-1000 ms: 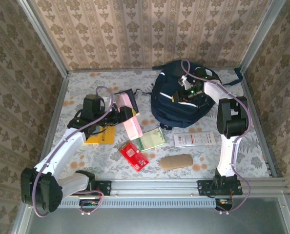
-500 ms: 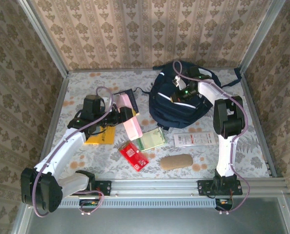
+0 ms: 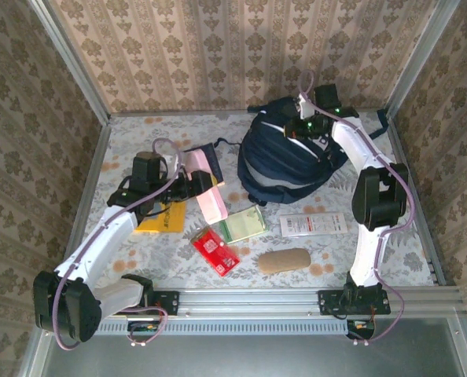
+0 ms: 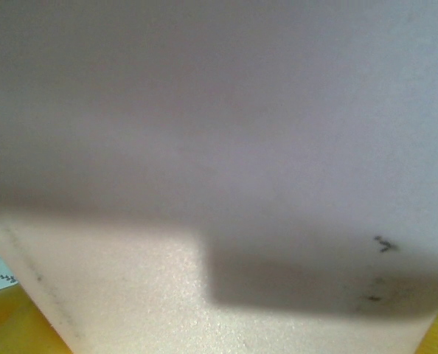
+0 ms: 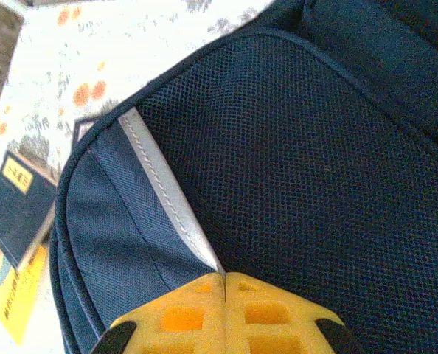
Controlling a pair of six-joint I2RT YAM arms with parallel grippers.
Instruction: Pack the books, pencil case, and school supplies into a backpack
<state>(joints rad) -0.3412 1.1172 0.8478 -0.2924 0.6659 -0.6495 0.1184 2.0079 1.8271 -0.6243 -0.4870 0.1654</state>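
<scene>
The navy backpack (image 3: 284, 169) lies at the back right of the table. My right gripper (image 3: 295, 130) is at its top edge. In the right wrist view the yellow fingertips (image 5: 225, 284) are shut on the end of the backpack's grey strip (image 5: 164, 184). My left gripper (image 3: 198, 182) straddles a pale pink and white oblong case (image 3: 215, 208), possibly the pencil case, and holds it. That case's surface (image 4: 204, 147) fills most of the left wrist view, with the yellow fingertips showing at both bottom corners. A blue book with a yellow label (image 5: 20, 203) lies on an orange-yellow book (image 3: 161, 218). A dark book (image 3: 208, 149) lies behind the case.
A red packet (image 3: 215, 250), a pale green pad (image 3: 244, 225) and a white packet with red print (image 3: 312, 224) lie in a row on the floral table near the front. A tan oblong pouch (image 3: 284, 261) lies in front of them. Papered walls close in three sides.
My right gripper has shut on the backpack's strip and moved toward the back wall, lifting the bag's top. The left arm and the pink case have hardly moved.
</scene>
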